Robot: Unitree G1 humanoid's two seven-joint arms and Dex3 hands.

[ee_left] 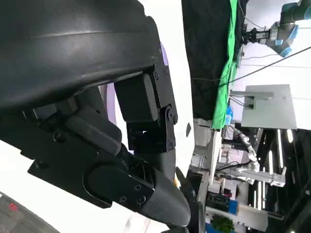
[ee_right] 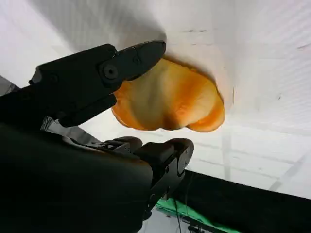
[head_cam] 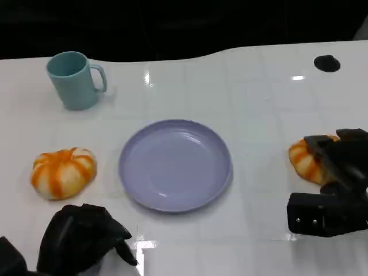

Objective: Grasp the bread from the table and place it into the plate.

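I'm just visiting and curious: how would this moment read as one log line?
right hand: fingers around right bread, on table | left hand: idle | plate: empty

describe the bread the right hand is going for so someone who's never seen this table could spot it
Start at the lavender plate in the middle of the white table. A round orange-and-cream bread lies on each side of it. The one meant is on the robot's right, partly covered by the black right hand, whose fingers reach around it; the other bread lies in the open below the teal mug.
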